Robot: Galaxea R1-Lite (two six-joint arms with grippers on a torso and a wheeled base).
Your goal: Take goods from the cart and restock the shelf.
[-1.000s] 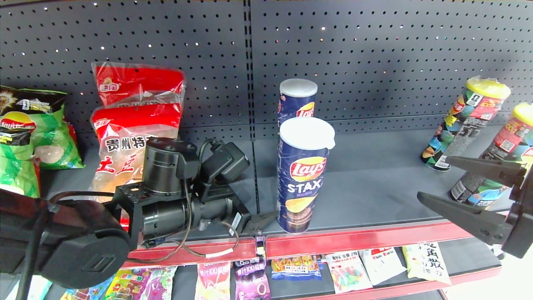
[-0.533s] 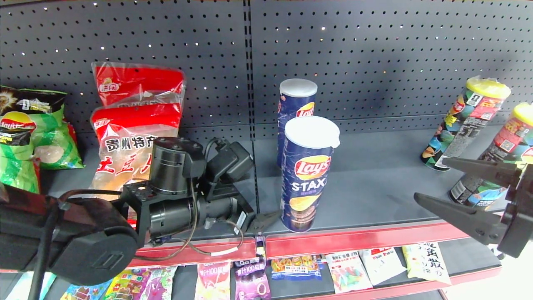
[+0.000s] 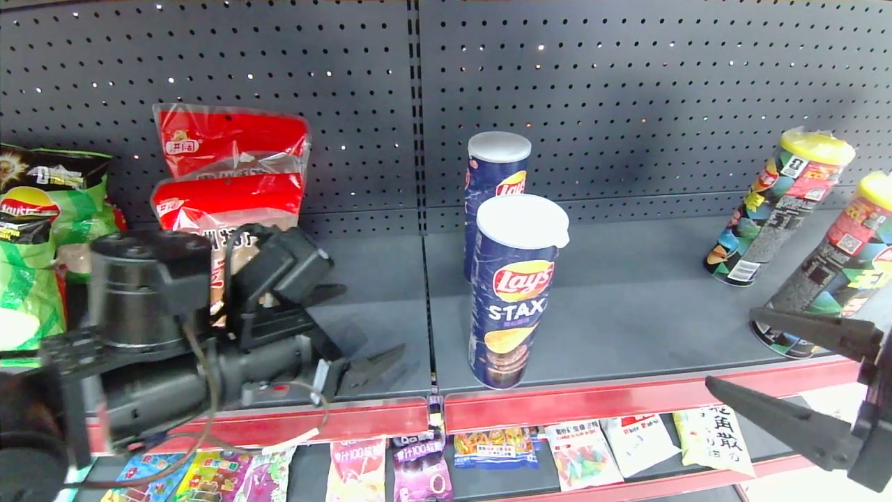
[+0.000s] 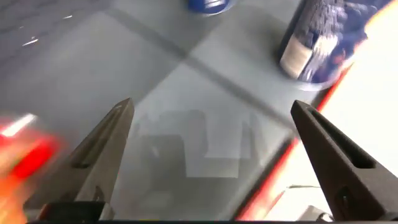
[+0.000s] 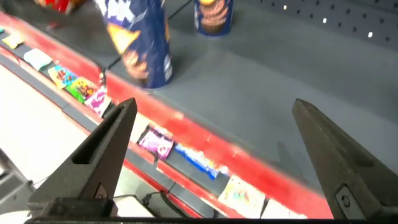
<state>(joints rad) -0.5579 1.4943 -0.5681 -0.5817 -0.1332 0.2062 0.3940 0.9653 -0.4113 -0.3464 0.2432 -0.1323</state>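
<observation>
My left gripper (image 4: 211,104) hangs over the grey shelf (image 3: 627,314) with its fingers spread wide, left of the blue chip can (image 3: 516,293). That can stands upright at the shelf's front edge, with a second can (image 3: 496,167) just behind it. My right gripper (image 3: 730,348) is also spread apart, by the front edge at the right.

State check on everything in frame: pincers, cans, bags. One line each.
left pincer: open, empty, above the shelf
right pincer: open, empty
front blue can: upright, lid on, near the shelf's front edge
rear blue can: upright, lid on, behind the front one
rear yellow-lidded can: standing, lid on
front yellow-lidded can: standing, lid on
red bags: standing, one behind the other
green bags: standing
</observation>
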